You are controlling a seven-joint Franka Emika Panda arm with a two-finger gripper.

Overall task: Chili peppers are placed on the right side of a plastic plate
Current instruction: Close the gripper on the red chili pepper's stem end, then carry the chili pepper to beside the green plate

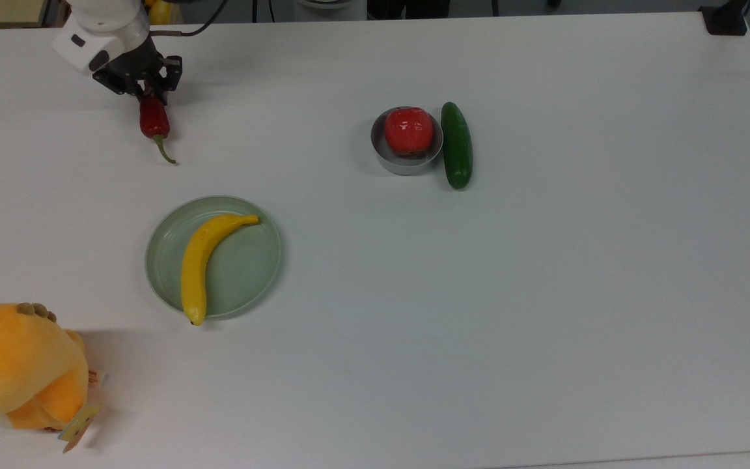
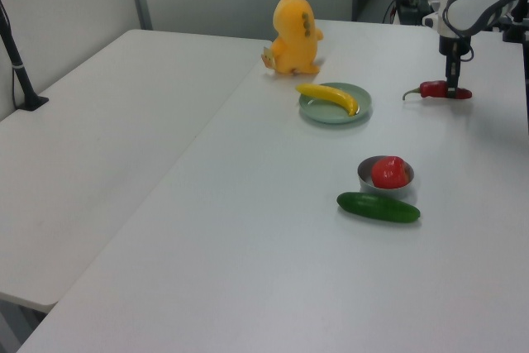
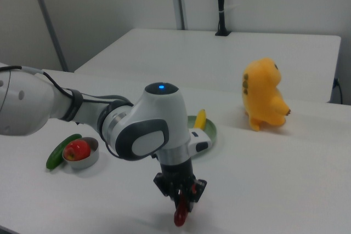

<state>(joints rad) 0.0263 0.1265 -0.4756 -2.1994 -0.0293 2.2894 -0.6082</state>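
Note:
The dark red chili pepper lies on the table in my gripper at the far left of the top view, its green stem pointing toward the plate. The gripper is shut on the pepper's middle. In the left view the chili pepper sits on the table under the gripper. The right view has the gripper holding the chili pepper from above. The pale green plastic plate lies nearer the top view's bottom, apart from the pepper, with a banana across it. The plate also appears in the left view.
A red apple sits in a small grey metal bowl, and a cucumber lies against the bowl's right side in the top view. A yellow plush toy stands at the top view's bottom left corner, below the plate.

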